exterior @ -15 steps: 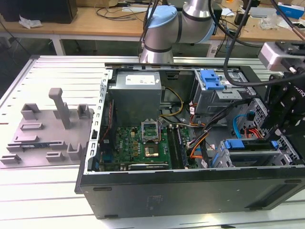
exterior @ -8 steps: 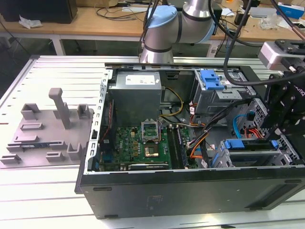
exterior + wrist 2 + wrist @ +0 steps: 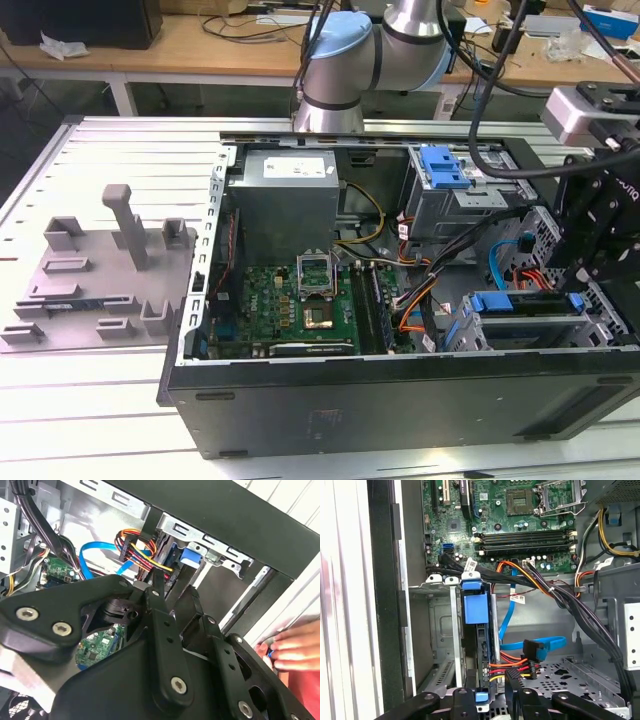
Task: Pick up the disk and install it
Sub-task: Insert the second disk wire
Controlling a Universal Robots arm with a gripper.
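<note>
Your gripper (image 3: 600, 240) hangs over the open computer case (image 3: 400, 400), its fingers (image 3: 470, 700) part open at one end of the blue-framed disk (image 3: 476, 625), which stands on edge in the metal drive bay (image 3: 440, 630) beside the motherboard (image 3: 520, 515).

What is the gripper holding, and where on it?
Cannot tell. The gripper sits at one end of the disk, which stands on edge in the bay; whether it grips that end isn't visible.

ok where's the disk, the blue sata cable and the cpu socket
disk (image 3: 475, 617), first wrist view, blue carrier bracket's end
blue sata cable (image 3: 540, 645), first wrist view, its connector end
cpu socket (image 3: 323, 318), exterior view, centre of the socket
</note>
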